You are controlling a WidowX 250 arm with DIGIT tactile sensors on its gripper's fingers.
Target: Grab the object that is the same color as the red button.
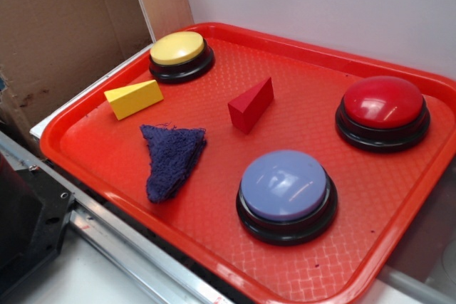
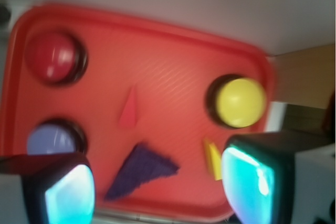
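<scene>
The object, a small red wedge block, lies near the middle of the red tray. The red button, a glossy dome on a black base, stands at the tray's right side in the exterior view. My gripper shows only in the wrist view, high above the tray's near edge. It is open, its two fingers wide apart with nothing between them. The wedge lies well ahead of the fingertips.
On the tray also rest a yellow button, a pale blue button, a yellow wedge and a dark blue cloth. Cardboard stands at the left, a white wall behind.
</scene>
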